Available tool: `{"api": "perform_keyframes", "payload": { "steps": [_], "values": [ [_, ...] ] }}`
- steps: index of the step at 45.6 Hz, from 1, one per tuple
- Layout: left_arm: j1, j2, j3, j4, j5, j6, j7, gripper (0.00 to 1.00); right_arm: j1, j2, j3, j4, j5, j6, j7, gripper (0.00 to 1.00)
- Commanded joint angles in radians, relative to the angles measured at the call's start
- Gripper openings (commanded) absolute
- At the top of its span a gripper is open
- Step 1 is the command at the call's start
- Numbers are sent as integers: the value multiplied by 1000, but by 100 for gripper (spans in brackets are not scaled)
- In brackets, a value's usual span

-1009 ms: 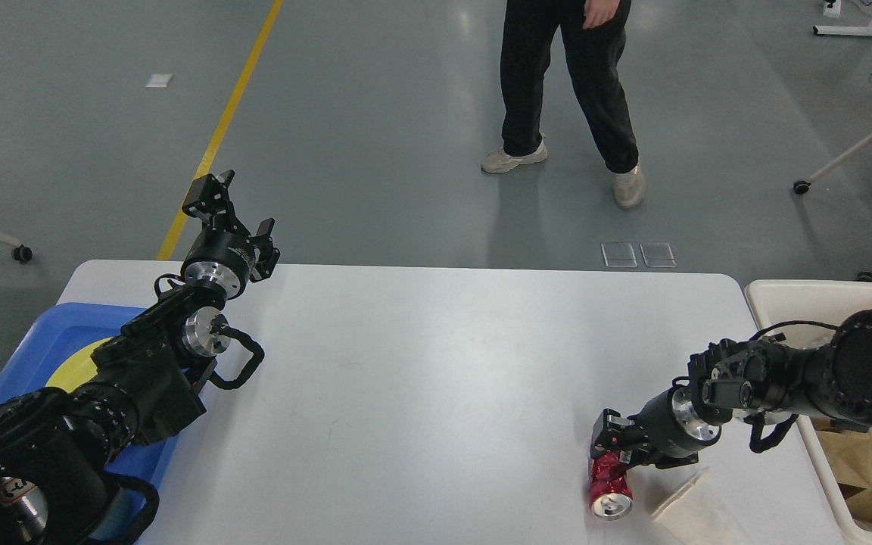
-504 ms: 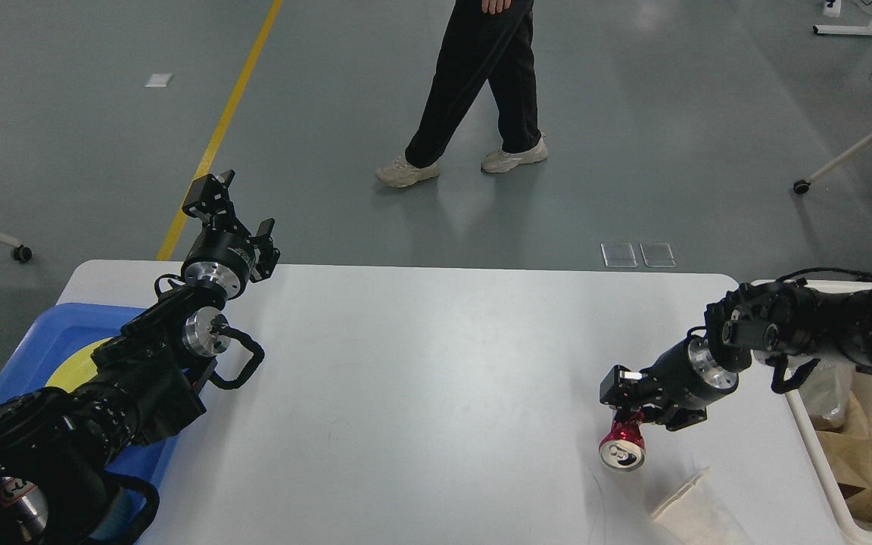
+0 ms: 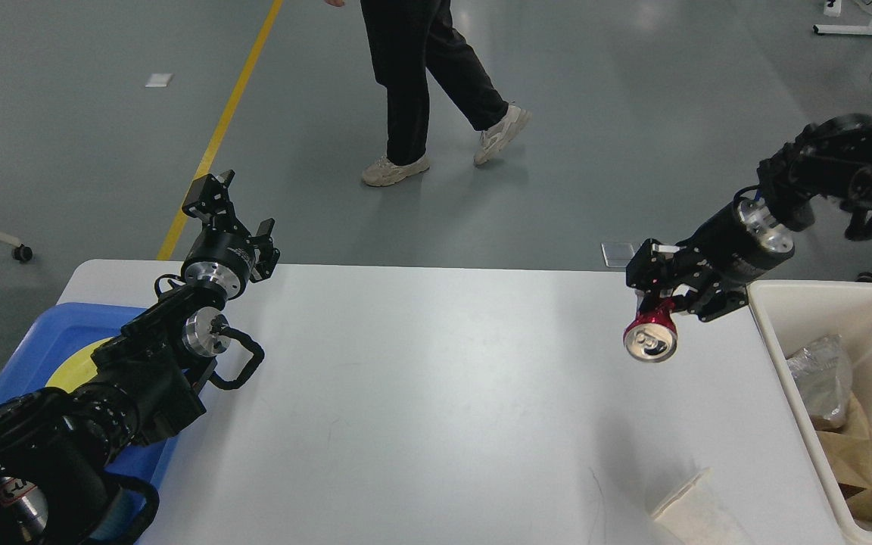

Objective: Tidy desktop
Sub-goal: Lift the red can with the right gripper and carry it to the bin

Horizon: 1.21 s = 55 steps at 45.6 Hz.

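Desktop (image 3: 436, 409), right claw (image 3: 659, 299) above, gripping can (image 3: 650, 337)

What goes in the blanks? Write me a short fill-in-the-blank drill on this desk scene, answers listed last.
1. The right tool grips a crushed ___ metal drink can.
2. The cream rectangular plastic bin stands at the large white desktop's ___ end.
3. The left tool holds ___.
4. A pale paper cup lies on its ___.

Answers: red; right; nothing; side

The desktop (image 3: 436, 393) lies bare across its middle. A pale cup (image 3: 697, 515) lies at the near right, the bin (image 3: 773, 333) flanks the right edge, and the blue tray (image 3: 65, 325), possibly overlapping, crowds the left.
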Motion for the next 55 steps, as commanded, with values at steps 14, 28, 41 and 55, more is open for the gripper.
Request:
{"api": "perform_keyframes", "payload": {
  "steps": [14, 28, 41, 55],
  "values": [
    [0, 1, 0, 1, 0, -1, -1, 96, 267, -92, -179, -34, -25, 1, -2, 0],
    [0, 1, 0, 1, 0, 0, -1, 96, 231, -256, -222, -316, -60, 1, -6, 0],
    [0, -1, 0, 1, 0, 0, -1, 96, 12, -422, -200, -381, -49, -367, -6, 0],
    [0, -1, 0, 1, 0, 0, -1, 96, -391, -509, 62, -420, -49, -844, -5, 0]
  ]
}}
